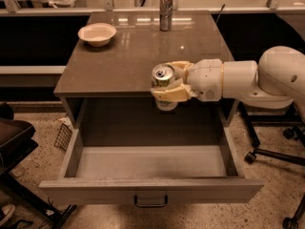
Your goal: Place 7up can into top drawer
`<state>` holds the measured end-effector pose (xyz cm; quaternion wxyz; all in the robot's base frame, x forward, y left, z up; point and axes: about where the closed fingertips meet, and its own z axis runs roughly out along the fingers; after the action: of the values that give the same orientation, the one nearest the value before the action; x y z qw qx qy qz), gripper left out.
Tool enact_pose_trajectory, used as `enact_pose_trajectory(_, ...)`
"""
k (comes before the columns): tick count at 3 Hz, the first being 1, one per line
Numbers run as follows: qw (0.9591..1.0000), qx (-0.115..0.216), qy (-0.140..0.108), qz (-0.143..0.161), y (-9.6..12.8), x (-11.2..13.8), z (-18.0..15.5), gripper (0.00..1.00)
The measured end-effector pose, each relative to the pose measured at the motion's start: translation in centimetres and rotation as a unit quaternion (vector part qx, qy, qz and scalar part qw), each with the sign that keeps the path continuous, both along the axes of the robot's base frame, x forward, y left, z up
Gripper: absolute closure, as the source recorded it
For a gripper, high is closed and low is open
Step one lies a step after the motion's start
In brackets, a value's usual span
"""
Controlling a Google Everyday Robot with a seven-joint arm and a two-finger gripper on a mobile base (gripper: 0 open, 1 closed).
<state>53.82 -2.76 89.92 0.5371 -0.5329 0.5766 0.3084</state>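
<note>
While the fingers [173, 94] clamp the can [163, 75] from both sides, the gripper [166, 83] holds it upright at the cabinet top's [138, 51] front edge, above the back of the open drawer [150, 190]. Pickup looks done; lowering it in and letting go are left.

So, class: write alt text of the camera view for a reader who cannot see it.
The two-finger gripper of a white robot arm holds a green-labelled, silver-topped soda can at the front edge of a brown tabletop, above a wide grey-brown drawer pulled open. A pale round bowl and a slim silver can stand at the back.
</note>
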Motion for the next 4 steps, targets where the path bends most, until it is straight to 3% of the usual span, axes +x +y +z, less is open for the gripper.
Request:
enact_pose_trajectory(2,0.9969,0.025,0.058,0.046,4.0,-0.7,-10.6,1.00)
enact_pose_trajectory(4,0.9930,0.037,0.082,0.076,7.8,-1.1,-19.6,1.00)
